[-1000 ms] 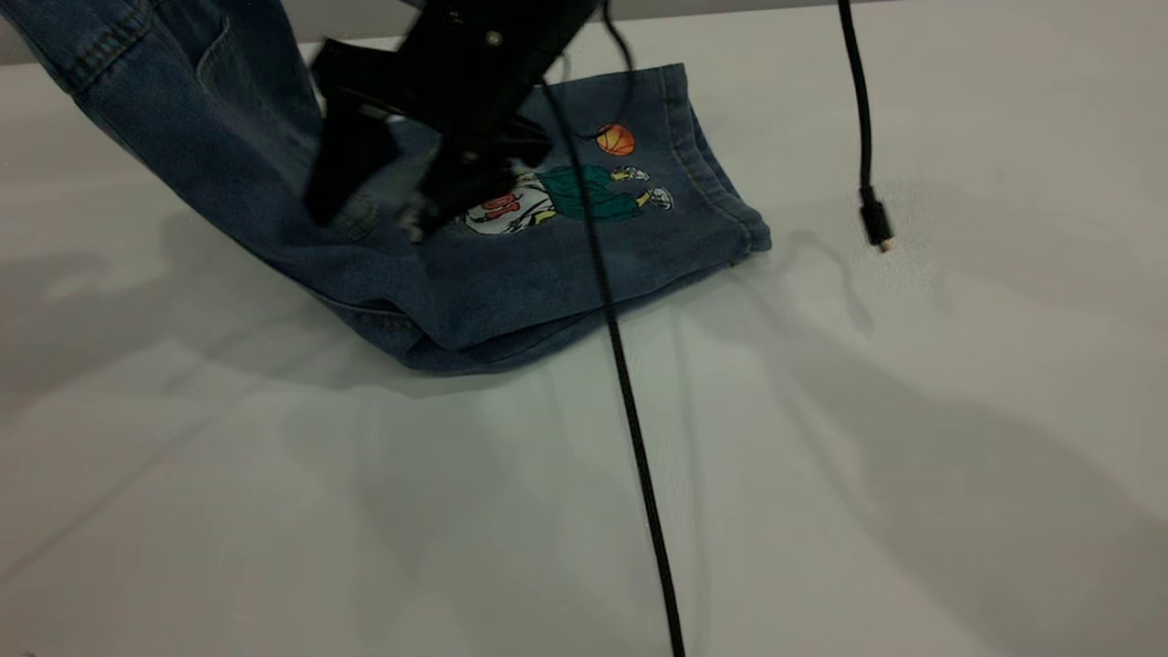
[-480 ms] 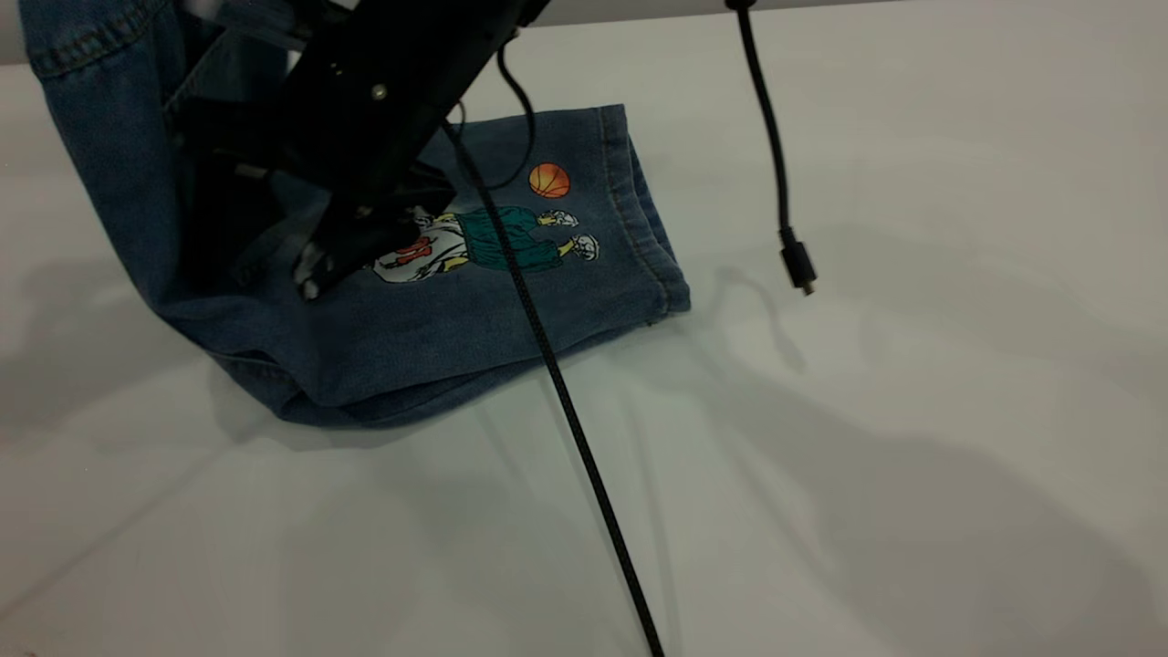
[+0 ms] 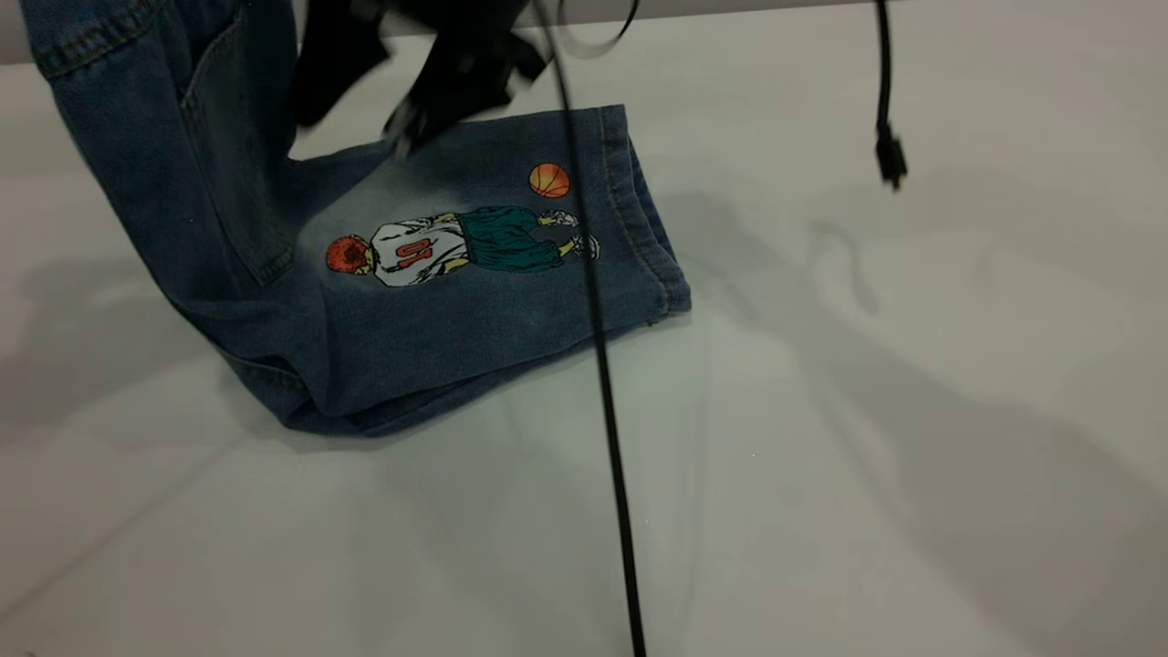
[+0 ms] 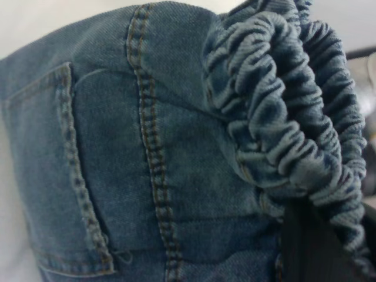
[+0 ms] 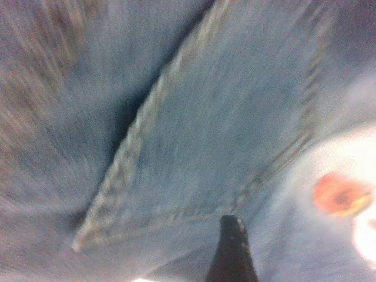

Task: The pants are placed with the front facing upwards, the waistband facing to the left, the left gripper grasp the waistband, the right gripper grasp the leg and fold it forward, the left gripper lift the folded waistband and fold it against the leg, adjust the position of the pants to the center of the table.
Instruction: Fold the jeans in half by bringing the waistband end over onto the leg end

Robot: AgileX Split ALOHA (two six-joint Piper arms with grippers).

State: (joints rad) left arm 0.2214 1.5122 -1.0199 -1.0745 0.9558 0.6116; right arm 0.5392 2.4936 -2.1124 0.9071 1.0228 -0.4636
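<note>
Blue denim pants (image 3: 438,301) lie at the far left of the table (image 3: 821,456), the printed leg (image 3: 511,237) flat and the top half hoisted up at the left. The left gripper (image 4: 317,247) pinches the ruffled waistband (image 4: 282,117), mostly hidden by cloth. The right gripper (image 3: 411,68) hovers above the leg with fingers spread, holding nothing. A black cable (image 3: 607,411) hangs across the front.

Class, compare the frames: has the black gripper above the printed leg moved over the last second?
Yes. The right gripper has lifted off the basketball-player print and pulled back toward the table's far edge, leaving the whole print uncovered.
</note>
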